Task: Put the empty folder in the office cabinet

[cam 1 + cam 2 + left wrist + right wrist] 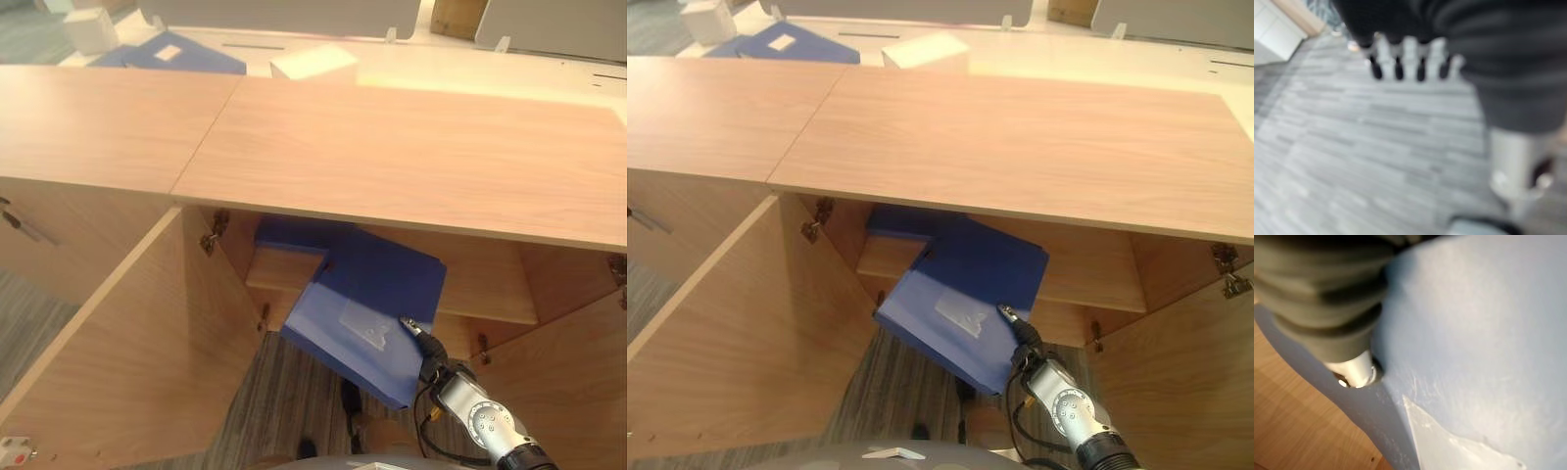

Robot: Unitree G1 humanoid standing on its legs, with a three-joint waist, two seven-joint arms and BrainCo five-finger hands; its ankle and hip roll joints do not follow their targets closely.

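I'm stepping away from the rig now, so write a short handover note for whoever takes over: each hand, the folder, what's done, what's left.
Right hand: against the blue folder, grip hidden.
Left hand: idle over the carpet, fingers straight, holding nothing.
The folder is tilted, partly inside the open cabinet, its upper end over the shelf, its lower corner sticking out front.
Done: doors open, folder started in.
Left: push it fully onto the shelf, withdraw the hand.

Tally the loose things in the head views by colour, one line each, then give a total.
Blue folders: 4 (one at the right hand by the cabinet opening, one on the shelf inside, two on the far desk)
White boxes: 2
Total: 6
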